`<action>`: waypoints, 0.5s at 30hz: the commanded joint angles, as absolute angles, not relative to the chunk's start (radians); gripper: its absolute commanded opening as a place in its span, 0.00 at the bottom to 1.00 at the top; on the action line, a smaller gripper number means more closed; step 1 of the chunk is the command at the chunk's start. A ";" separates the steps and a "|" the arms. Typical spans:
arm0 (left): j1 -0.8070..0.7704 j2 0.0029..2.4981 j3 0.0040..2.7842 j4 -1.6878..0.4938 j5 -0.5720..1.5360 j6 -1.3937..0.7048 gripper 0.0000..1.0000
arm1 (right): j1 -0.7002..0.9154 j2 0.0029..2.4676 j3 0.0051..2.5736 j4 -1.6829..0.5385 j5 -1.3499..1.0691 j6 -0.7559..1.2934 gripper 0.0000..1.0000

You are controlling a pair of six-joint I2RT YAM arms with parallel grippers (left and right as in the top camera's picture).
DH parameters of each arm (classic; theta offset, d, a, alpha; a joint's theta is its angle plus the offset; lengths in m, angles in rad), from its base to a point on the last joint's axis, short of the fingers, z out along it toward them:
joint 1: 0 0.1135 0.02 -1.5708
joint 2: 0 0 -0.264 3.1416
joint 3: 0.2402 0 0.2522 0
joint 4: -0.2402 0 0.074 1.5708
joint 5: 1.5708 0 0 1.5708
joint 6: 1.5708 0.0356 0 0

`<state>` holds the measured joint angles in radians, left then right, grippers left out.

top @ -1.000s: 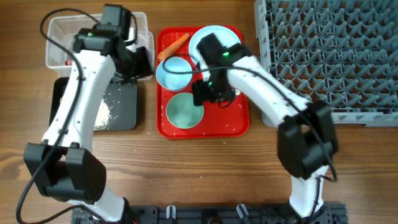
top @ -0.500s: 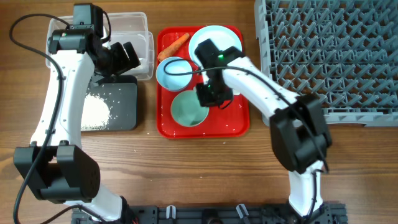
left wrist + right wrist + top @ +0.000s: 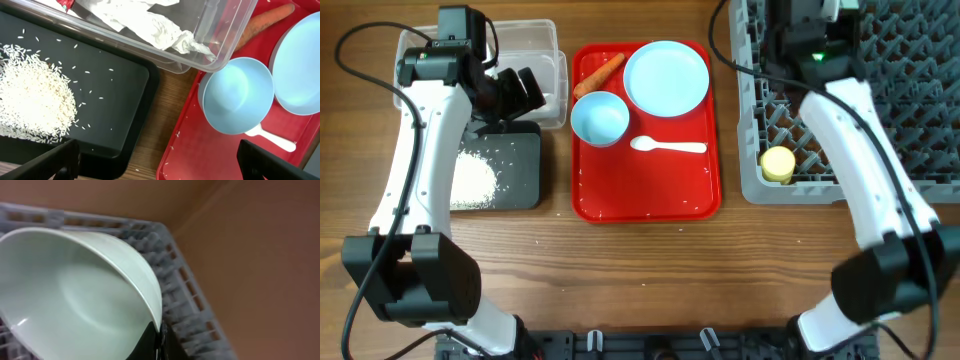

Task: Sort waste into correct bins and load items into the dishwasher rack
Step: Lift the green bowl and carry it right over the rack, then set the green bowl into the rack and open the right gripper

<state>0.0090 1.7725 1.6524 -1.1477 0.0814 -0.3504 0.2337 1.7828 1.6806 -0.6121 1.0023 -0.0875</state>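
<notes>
Right gripper (image 3: 159, 334) clamps the mint-green bowl (image 3: 75, 300) by its rim, bowl tilted, corner of the dishwasher rack (image 3: 180, 295) right behind it. Left gripper (image 3: 159, 167) is spread wide and holds nothing. Light blue bowl (image 3: 237, 95) sits just ahead of it, rice (image 3: 30, 95) on the black tray (image 3: 115, 90) to its left in the wrist view, tissue (image 3: 145, 25) in the clear tub (image 3: 220, 35) beyond.

Table (image 3: 620, 270), tub (image 3: 545, 40), black tray (image 3: 520, 170), red tray (image 3: 650, 190), rack (image 3: 920, 70)

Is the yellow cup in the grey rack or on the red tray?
In the rack: the yellow cup sits among the pegs at its near left corner, off the red tray.
</notes>
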 commanded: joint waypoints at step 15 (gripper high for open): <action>0.013 1.774 1.654 -1.147 0.073 -0.348 1.00 | 0.232 2.063 1.675 -0.439 1.010 -0.312 0.04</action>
